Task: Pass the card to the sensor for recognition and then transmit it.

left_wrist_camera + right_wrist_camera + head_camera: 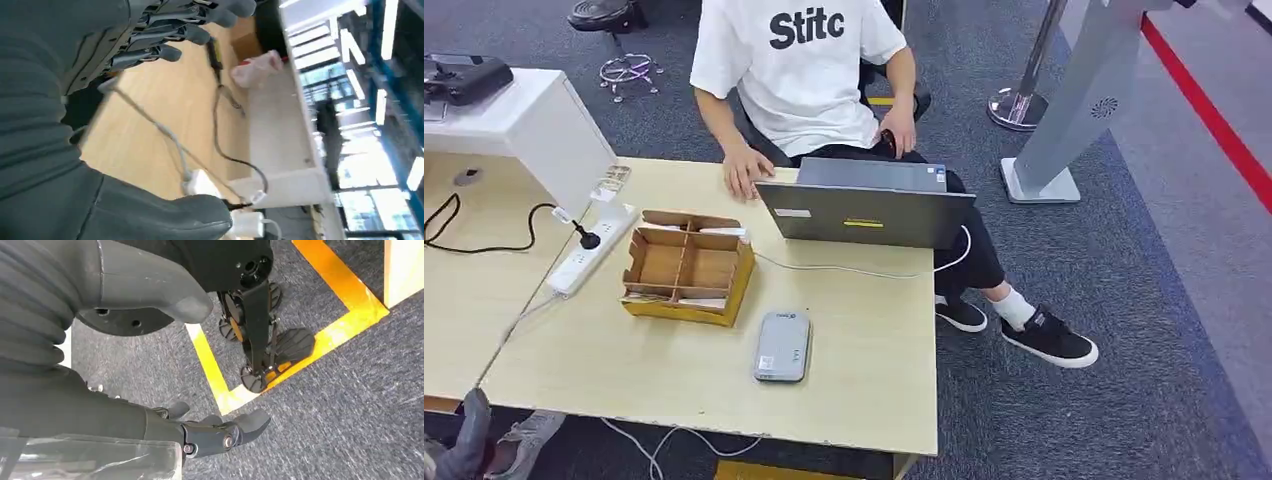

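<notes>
A grey flat sensor (782,346) lies on the wooden table (864,370) near its front edge. Behind and to its left stands an open cardboard box (687,266) with compartments; white cards (696,230) lie along its far and near sides. My left hand (60,125) hovers over the table's left part, its fingers (190,35) and thumb (190,212) apart and holding nothing. My right hand (100,405) hangs over the grey carpet, thumb (165,295) apart from the fingers (235,427), also holding nothing.
A person in a white shirt (799,70) sits across the table behind a grey laptop (864,212), one hand on the tabletop. A white power strip (589,250) with cables lies at the left. Yellow floor tape (320,295) marks the carpet.
</notes>
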Controlling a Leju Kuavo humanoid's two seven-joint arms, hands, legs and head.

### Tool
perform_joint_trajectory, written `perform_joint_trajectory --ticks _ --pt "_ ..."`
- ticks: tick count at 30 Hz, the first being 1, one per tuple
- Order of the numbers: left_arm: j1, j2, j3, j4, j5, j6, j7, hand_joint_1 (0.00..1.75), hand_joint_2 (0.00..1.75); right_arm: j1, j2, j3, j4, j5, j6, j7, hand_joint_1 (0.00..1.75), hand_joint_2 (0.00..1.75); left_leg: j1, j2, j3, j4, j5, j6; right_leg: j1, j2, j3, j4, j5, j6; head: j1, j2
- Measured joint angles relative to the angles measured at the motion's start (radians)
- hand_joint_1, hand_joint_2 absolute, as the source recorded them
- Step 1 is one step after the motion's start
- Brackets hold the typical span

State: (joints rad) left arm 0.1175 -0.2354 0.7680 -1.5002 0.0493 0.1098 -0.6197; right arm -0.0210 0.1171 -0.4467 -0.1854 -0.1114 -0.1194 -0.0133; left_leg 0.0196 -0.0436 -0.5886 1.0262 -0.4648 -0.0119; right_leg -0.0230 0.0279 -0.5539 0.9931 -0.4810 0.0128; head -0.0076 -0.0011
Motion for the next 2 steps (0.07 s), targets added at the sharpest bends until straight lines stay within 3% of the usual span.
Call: perform_joint_trajectory --ticks 2 --pt "-0.032 0.004 0.105 0.149 0.053 -0.081 0.073 0.0 1.75 -0.002 0.006 -0.002 0.0 0.02 -0.003 0.013 0.0 1.75 -0.001 0.001 0.003 0.0 0.0 0.0 -0.001 0.0 0.002 0.0 0.0 0.0 0.0 0.0"
